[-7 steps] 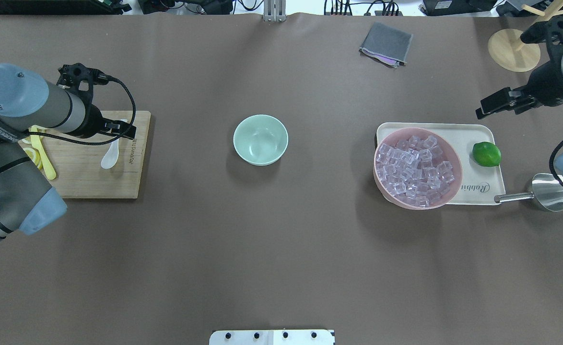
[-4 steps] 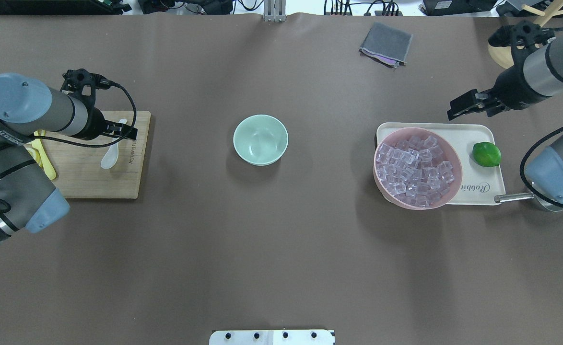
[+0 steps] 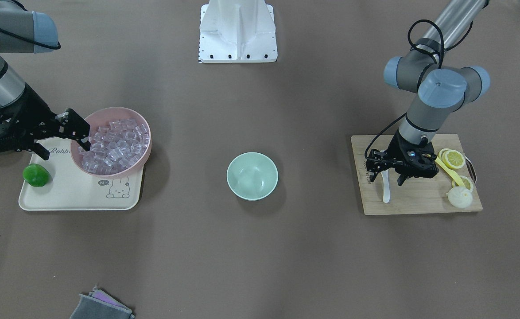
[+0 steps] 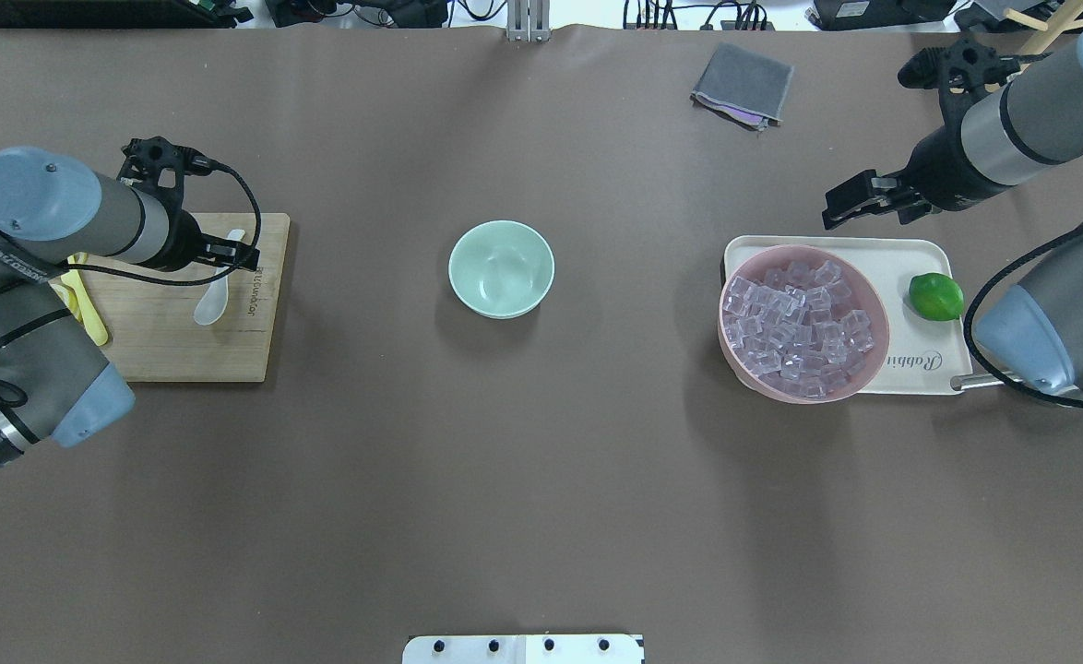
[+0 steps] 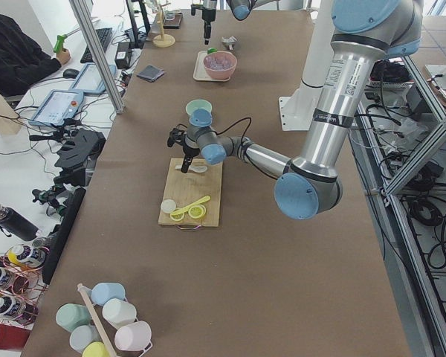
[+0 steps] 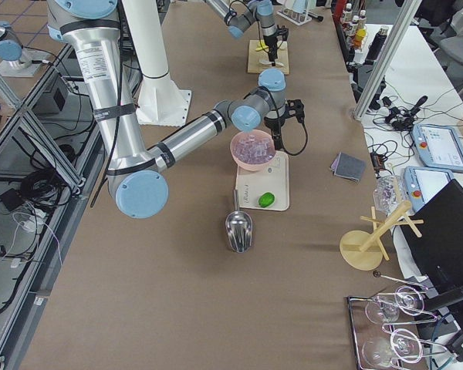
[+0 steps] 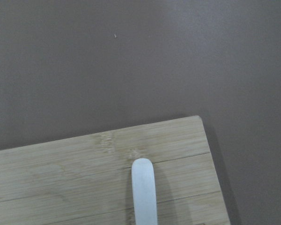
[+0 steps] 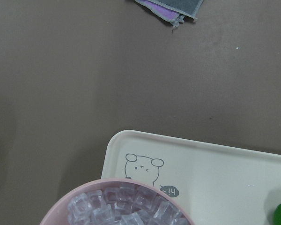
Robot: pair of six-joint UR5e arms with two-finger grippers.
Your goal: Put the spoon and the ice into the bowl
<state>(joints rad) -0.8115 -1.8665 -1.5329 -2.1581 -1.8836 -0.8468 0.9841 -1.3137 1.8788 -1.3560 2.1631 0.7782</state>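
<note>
In the front-facing view I see the left gripper [image 3: 386,178] spread open astride the handle of the spoon [image 3: 386,191] on the wooden board [image 3: 419,204], and the right gripper [image 3: 65,149] gaping beside the ice [image 3: 114,148] in the pink bowl [image 3: 114,109]. Overhead, the bowl [image 4: 501,268] sits mid-table, between board and tray [image 4: 910,254]. My left wrist camera shows the spoon's handle tip lying on the board.

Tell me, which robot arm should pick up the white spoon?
The left arm. Its open left gripper hangs right over the spoon handle on the wooden board. The right gripper is far across the table, by the pink bowl of ice.
</note>
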